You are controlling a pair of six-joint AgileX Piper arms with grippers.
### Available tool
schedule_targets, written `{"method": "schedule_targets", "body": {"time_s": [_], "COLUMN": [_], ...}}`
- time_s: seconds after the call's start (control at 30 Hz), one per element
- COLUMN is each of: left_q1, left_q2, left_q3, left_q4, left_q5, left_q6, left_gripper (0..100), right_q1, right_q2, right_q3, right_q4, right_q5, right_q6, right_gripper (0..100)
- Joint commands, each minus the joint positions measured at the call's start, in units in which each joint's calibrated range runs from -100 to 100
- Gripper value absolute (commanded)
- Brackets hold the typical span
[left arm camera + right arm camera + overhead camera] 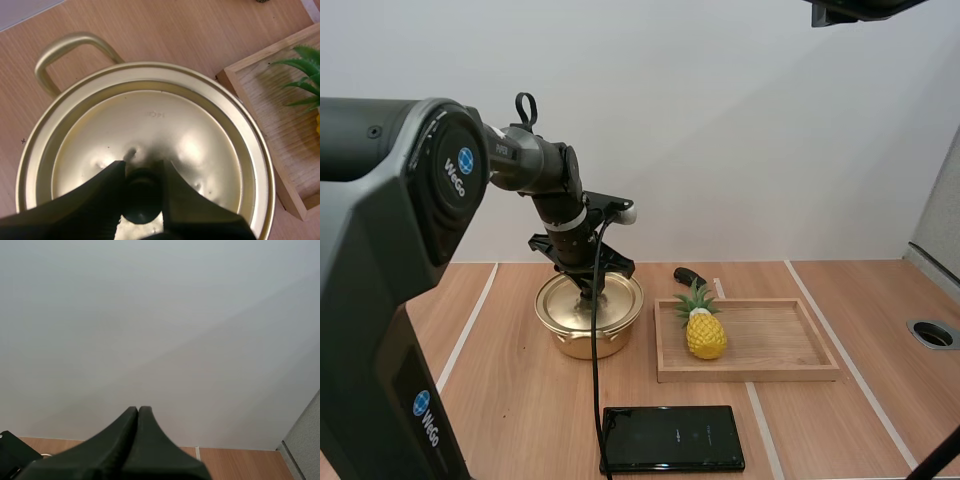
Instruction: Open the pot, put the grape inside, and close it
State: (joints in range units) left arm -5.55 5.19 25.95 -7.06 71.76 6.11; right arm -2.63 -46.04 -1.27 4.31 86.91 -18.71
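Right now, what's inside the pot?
Cannot tell: the gold lid sits closed on the pot and hides the whole interior. On top of the lid, the left pincer pinches the dark knob.

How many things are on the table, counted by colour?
Gold: 2 (pot, lid)
Wood brown: 1 (wooden tray)
Yellow with green leaves: 1 (pineapple, in the tray)
Black: 2 (flat black slab, small black object behind the tray)
Total: 6
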Motion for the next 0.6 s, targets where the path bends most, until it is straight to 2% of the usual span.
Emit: {"method": "schedule_targets", "body": {"time_s": [0.0, 0.17, 0.27, 0.37, 0.5, 0.57], "left_q1": [0.15, 0.15, 0.15, 0.15, 0.15, 0.15], "left_q2": [1.0, 1.0, 0.4, -0.1, -1.8, -2.6], "left_q3": [1.1, 1.1, 1.1, 0.3, -1.7, -3.0], "left_q4": [3.2, 3.2, 3.2, 3.2, 3.0, 2.9], "left_q5": [2.0, 2.0, 1.8, 1.8, 1.6, 1.6], "left_q6": [-0.2, -1.4, -2.3, -2.3, -2.3, -2.3], "left_gripper": [0, 1, 15, 44, 97, 100], "right_q1": [-0.3, -0.3, -0.3, -0.3, -0.3, -0.3], "right_q2": [-0.9, -0.9, -0.9, -0.9, -0.9, -0.9], "right_q3": [-0.5, -0.5, -0.5, -0.5, -0.5, -0.5], "right_q4": [0.1, 0.1, 0.1, 0.1, 0.1, 0.1], "right_q5": [-0.2, -0.2, -0.2, -0.2, 0.1, 0.3], "right_q6": [-0.3, -0.3, -0.3, -0.3, -0.3, -0.3], "right_gripper": [0, 0, 0, 0, 0, 0]}}
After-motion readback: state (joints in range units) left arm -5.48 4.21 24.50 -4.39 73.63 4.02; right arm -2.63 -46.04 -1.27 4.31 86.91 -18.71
